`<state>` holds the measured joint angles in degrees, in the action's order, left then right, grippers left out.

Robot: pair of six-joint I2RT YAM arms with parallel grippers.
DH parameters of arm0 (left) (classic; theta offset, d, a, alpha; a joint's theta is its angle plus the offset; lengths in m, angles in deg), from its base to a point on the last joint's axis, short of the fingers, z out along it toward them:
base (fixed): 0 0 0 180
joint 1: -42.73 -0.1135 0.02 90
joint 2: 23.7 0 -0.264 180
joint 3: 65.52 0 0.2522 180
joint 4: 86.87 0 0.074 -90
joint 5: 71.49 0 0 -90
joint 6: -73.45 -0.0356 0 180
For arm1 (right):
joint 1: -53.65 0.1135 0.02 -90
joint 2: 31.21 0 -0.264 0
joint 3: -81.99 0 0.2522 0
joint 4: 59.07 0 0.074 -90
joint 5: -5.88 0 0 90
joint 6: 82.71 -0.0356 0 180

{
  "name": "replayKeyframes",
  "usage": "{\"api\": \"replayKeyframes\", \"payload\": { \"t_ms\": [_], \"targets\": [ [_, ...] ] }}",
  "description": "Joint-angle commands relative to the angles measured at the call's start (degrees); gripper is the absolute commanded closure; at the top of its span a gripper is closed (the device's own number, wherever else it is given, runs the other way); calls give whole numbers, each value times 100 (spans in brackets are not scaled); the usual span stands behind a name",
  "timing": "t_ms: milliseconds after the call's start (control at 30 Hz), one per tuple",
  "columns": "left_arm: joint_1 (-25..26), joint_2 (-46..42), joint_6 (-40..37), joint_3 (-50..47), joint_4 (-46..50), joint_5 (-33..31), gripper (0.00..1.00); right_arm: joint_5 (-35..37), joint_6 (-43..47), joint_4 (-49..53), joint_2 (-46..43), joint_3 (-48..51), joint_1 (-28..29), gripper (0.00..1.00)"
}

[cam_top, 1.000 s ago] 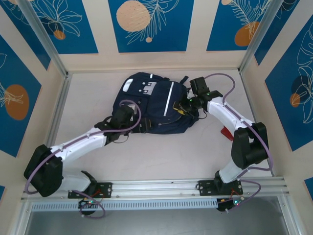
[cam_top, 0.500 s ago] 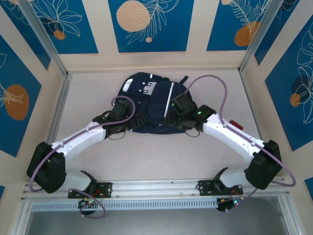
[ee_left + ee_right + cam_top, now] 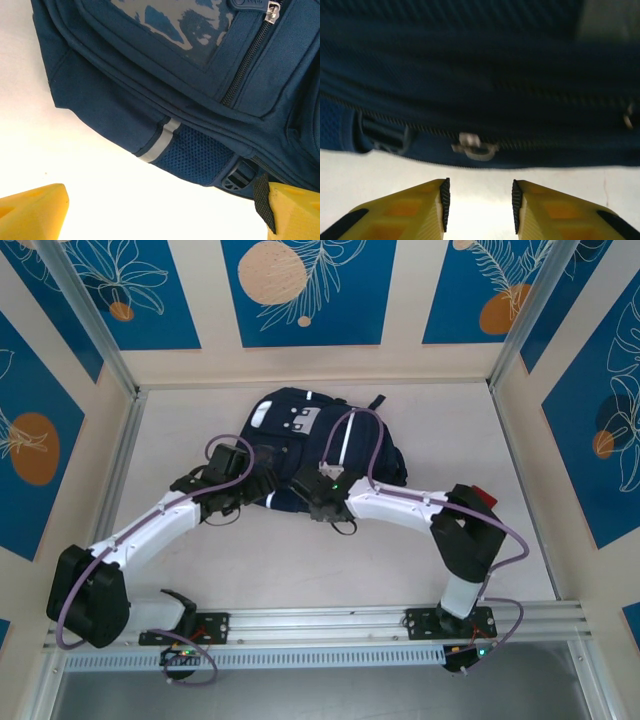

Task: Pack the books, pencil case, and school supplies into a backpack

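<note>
Backpack [image 3: 305, 440] far-centre on the counter [image 3: 300, 570], left hand [image 3: 167, 212] wide open off its near-left corner, right hand [image 3: 478, 200] part-open, empty, facing its near-edge zipper [image 3: 472, 146]

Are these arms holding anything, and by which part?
Nothing is held. The left tool stands open by the backpack; the right tool is empty, facing its zipper pull.

The navy backpack [image 3: 365, 445] lies flat, front up, at the far middle of the counter [image 3: 300, 560]. It has a grey buckled patch [image 3: 300, 420] at its far left and a white stripe [image 3: 345, 445] right of it. Its near edge carries a zipper with a metal pull [image 3: 475, 146].
</note>
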<state>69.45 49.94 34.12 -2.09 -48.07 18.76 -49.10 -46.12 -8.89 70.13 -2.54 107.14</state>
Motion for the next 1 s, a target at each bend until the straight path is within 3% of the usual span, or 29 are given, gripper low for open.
{"api": "replayKeyframes", "payload": {
  "t_ms": [0,200,400,700,967],
  "targets": [
    [-57,12,293,-152,-183,482,3,570,-64,-292,195,-265,-71,62],
    [-53,249,876,-375,-1033,1081,5,1073,169,-593,414,-329,-134,62],
    [-42,592,1443,-414,-1648,1091,8,1343,858,-1265,512,-271,-223,63],
    [-44,1061,1924,-272,-2198,803,12,1345,1381,-1701,572,-200,-261,86],
    [-48,1304,2067,-254,-2766,913,17,1138,1595,-1734,458,-92,-311,100]
  ]
}}
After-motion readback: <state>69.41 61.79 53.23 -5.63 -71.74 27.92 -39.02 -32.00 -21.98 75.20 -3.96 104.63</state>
